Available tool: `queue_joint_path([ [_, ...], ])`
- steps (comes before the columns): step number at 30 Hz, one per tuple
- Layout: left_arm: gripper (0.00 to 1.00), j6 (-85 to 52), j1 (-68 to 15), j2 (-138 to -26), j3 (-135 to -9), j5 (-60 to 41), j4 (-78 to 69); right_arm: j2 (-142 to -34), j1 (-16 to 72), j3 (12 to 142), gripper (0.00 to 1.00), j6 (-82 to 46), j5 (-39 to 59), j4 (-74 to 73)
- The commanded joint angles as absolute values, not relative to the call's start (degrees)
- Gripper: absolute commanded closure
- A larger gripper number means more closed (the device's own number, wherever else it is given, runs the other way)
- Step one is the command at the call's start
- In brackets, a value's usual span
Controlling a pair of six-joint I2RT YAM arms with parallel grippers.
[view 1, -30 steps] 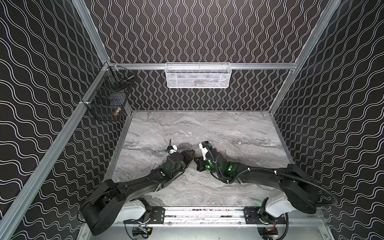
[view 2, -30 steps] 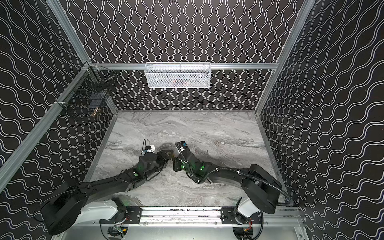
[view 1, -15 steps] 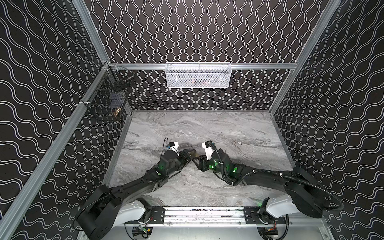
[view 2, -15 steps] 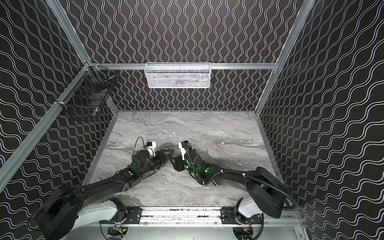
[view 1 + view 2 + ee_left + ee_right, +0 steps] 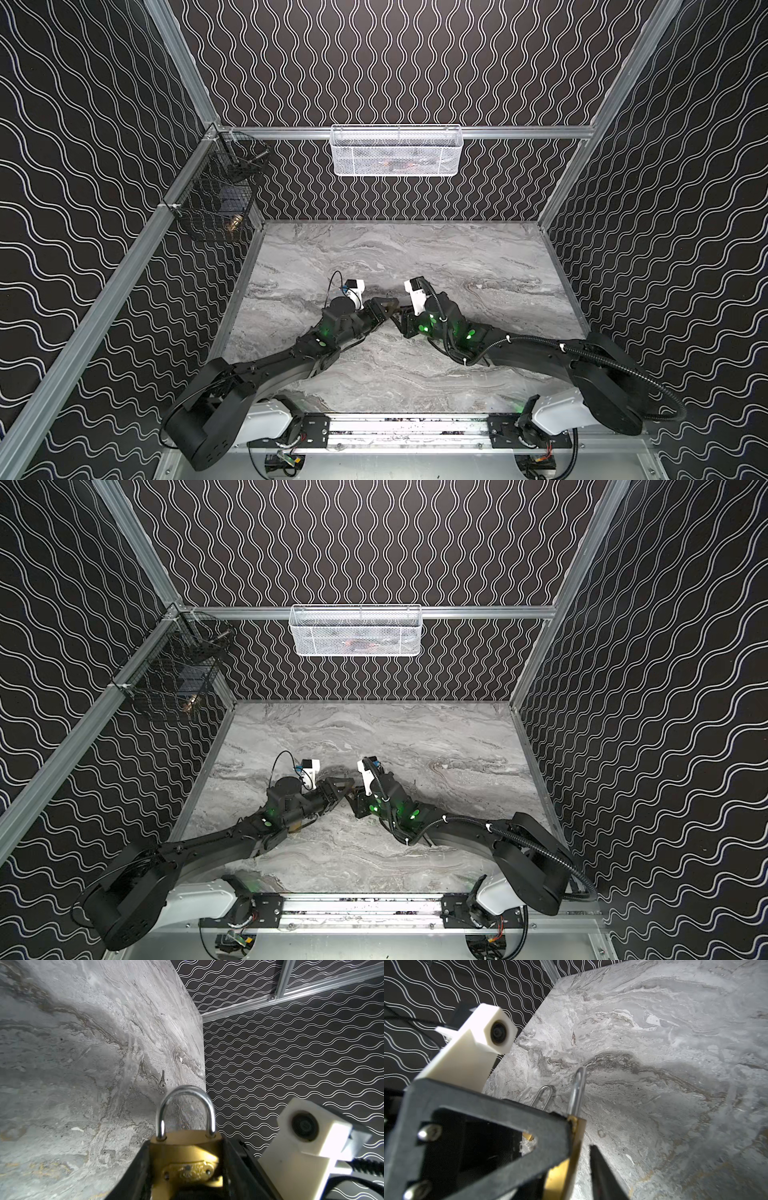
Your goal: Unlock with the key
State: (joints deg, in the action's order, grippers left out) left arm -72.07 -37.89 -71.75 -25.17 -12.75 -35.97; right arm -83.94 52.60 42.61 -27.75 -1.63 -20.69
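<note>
Where a place is given below, it is reckoned from the padlock.

1. Worktop (image 5: 415, 257): grey marble, under the padlock and running out to the walls.
2. Left arm (image 5: 291, 365) and right arm (image 5: 532, 353): black, stretched low, closing on the padlock from either side.
3. White basket (image 5: 396, 150): mesh, on the back rail, well beyond the padlock.
4. Black basket (image 5: 216, 199): wire, on the left rail, well beyond the padlock and to its left.
5. Left fingers (image 5: 143, 1159): clamped on the padlock's body, one on each flank.
6. Right fingers (image 5: 600, 1172): just beside the padlock's body, with a sliver of worktop showing between. Only one dark finger is in view, so wide or narrow cannot be told.
7. Padlock (image 5: 182, 1159): brass, with both legs of the steel shackle seated in the body.
8. Key (image 5: 162, 1082): small, flat on the worktop beyond the shackle's bow, well apart from the padlock.
</note>
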Motion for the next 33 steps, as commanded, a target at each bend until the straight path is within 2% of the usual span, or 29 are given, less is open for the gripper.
queue_joint_path([
  [1,1.0,-71.6,-38.1,-71.4,-25.0,-17.2,-39.3,-84.5,52.1,44.6,0.97,-28.3,-2.8,-24.8],
  [2,1.0,-71.0,-38.1,-71.2,-25.3,-17.0,-38.9,-84.4,52.1,44.6,1.0,-28.3,-2.8,-24.7],
  [9,1.0,-65.4,-37.0,-70.3,-25.8,-14.2,-38.3,-81.2,51.6,41.8,1.0,-26.7,-2.0,-28.2],
  [10,0.96,-64.6,-36.1,-70.4,-25.4,-13.9,-39.4,-80.2,51.1,40.8,1.0,-26.8,-1.7,-29.5],
  [11,0.89,-63.6,-35.3,-70.5,-25.0,-14.0,-41.1,-79.2,50.3,39.4,1.0,-27.3,-0.8,-31.2],
  [14,0.56,-60.1,-32.0,-71.1,-23.9,-16.1,-46.5,-76.8,46.4,35.0,1.0,-29.3,4.5,-38.9],
  [17,0.39,-55.4,-29.8,-71.6,-22.0,-18.9,-54.3,-75.9,43.5,31.6,1.0,-30.0,9.8,-47.3],
  [20,0.32,-52.0,-28.5,-72.8,-19.5,-22.5,-64.8,-76.0,42.5,30.8,1.0,-30.1,12.6,-51.3],
  [23,0.29,-49.5,-28.4,-75.4,-18.3,-25.7,-72.0,-76.3,41.7,28.7,1.0,-32.1,14.5,-58.3],
  [27,0.29,-50.6,-28.1,-82.8,-18.4,-30.2,-88.8,-78.1,41.1,27.6,1.0,-34.4,19.2,-65.7],
  [33,0.35,-49.8,-28.2,-85.2,-23.7,-38.4,-88.7,-80.5,40.9,28.1,1.0,-36.3,21.5,-69.2],
])
